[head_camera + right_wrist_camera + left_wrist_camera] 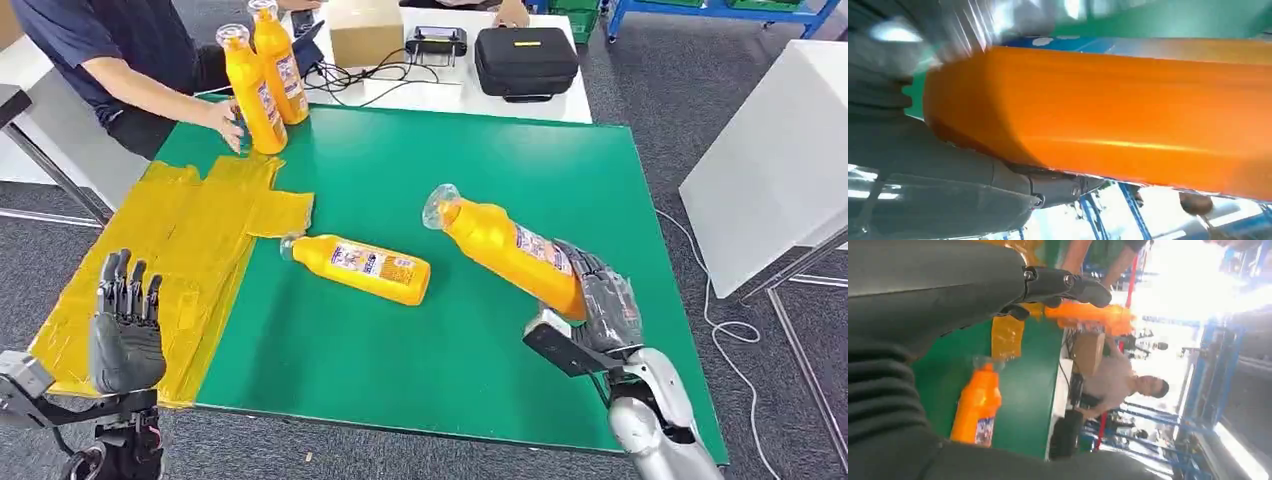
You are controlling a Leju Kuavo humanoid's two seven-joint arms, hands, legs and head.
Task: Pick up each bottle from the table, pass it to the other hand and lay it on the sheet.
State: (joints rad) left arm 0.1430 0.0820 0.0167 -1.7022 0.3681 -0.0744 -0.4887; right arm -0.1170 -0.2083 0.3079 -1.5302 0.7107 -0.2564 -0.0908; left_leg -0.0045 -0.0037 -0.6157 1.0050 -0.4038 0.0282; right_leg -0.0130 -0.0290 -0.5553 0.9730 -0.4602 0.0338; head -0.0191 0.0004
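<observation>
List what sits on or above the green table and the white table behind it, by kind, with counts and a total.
Orange bottles: 4 (one held by the right hand at, one lying at, two standing at and)
Yellow sheet: 1
Cardboard box: 1
Black case: 1
Black device with cables: 1
Total: 8

held bottle (1128,115) cap in frame

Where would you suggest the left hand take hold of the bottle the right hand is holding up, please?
Probably round the upper body, just below the neck. The right hand grips the held bottle at its base end, with the clear cap tilted up and toward the robot's left, so that stretch is bare. The left hand, fingers apart, could come across from the left and wrap the flat sides.
</observation>
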